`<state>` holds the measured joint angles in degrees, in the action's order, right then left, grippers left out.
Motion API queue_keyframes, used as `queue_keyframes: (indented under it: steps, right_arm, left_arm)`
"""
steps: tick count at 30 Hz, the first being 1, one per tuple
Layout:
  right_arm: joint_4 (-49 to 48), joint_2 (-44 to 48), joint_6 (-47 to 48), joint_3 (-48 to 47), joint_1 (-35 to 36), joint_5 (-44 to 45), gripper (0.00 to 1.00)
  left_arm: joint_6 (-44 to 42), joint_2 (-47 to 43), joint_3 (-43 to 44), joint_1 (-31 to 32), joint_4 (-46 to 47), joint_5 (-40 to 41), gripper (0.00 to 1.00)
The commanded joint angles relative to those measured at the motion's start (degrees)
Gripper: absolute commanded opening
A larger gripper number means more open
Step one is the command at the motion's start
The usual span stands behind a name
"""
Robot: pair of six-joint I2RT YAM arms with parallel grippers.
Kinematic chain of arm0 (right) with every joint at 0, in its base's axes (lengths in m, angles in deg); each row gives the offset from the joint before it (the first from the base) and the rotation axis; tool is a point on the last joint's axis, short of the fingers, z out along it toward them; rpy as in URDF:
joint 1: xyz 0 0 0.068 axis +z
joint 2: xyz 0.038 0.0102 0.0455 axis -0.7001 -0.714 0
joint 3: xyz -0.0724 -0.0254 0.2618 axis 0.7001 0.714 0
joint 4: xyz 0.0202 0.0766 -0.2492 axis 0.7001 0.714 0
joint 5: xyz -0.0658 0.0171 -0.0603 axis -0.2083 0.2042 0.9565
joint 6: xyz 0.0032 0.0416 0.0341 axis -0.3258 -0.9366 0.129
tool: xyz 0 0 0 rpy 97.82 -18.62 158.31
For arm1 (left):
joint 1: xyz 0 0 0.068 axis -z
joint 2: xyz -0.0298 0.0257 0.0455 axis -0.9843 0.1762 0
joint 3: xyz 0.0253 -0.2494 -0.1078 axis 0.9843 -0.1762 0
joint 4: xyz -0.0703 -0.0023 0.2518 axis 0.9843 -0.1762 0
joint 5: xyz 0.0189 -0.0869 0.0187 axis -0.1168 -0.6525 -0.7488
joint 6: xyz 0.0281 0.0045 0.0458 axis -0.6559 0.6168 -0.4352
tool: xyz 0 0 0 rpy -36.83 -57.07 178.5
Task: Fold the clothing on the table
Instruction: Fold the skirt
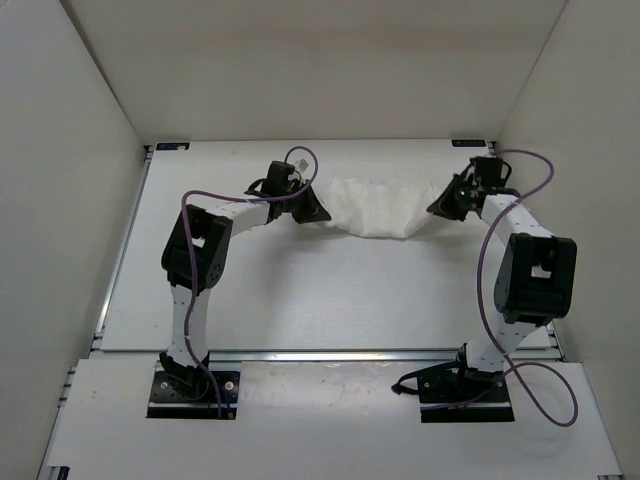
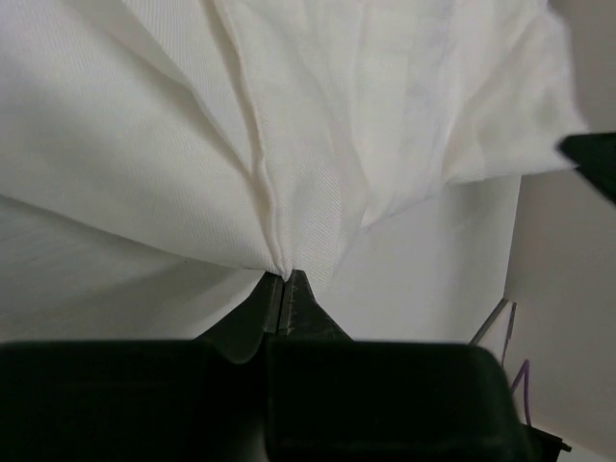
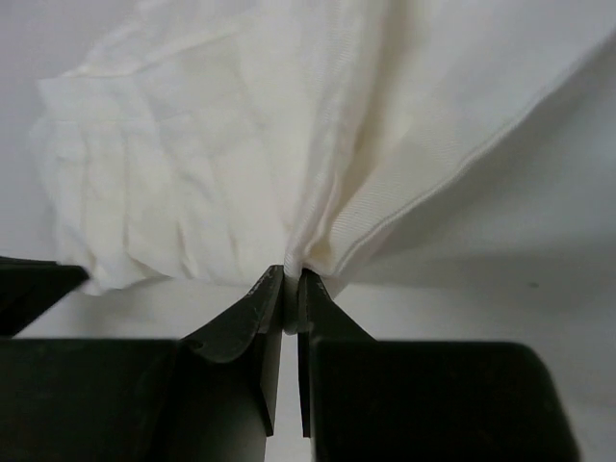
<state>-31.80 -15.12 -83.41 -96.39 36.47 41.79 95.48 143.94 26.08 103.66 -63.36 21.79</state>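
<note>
The left gripper [image 2: 286, 279] is pressed together on a seamed edge of the clothing [image 1: 375, 210], at the garment's left end. The right gripper [image 3: 292, 274] is likewise closed and pinches a gathered fold at the garment's right end. Creases fan outward from each pinch. The clothing spans the gap between the two grippers, with its near edge bowing downward in the top view. Beneath and around the clothing lies the white bench [image 1: 330, 300], and the garment sits over the bench's far half.

Clothing [image 2: 385, 115] edges — past both wrist views; creases perhaps too small overhead.
</note>
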Motion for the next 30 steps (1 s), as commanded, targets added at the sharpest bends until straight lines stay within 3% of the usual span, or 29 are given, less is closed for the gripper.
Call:
queue_keyframes:
  steps: [1, 7, 14, 25, 28, 29, 30]
  right_arm:
    - [7.82, -1.05, 5.68, -9.00, 6.10, 4.54, 0.00]
    - [9.14, -6.50, 8.50, -20.42, 16.39, 6.49, 0.00]
    - [11.42, -14.50, 9.65, -29.40, 26.41, 3.85, 0.00]
    - [7.91, -18.72, 4.81, -24.93, 33.80, -2.38, 0.01]
    - [6.43, -18.03, 5.60, -24.67, 33.11, -6.25, 0.26]
    - [6.15, -16.80, 5.51, -24.40, 32.93, -7.65, 0.24]
    - [6.50, -15.31, 5.60, -24.40, 32.75, -8.19, 0.14]
  left_arm:
    - [4.11, 2.05, -0.34, 1.94, 1.80, -3.41, 0.00]
    - [6.75, 1.71, -5.53, 2.73, 8.31, -4.90, 0.00]
    - [6.93, 2.49, -5.45, 2.47, 7.97, -4.11, 0.00]
    - [6.75, 2.49, -5.53, 2.47, 8.22, -4.28, 0.00]
    - [7.37, 2.49, -6.41, 2.29, 9.28, -4.37, 0.00]
    - [8.06, 2.23, -7.02, 2.20, 9.63, -4.46, 0.00]
    - [8.50, 1.97, -7.29, 1.94, 10.07, -4.55, 0.04]
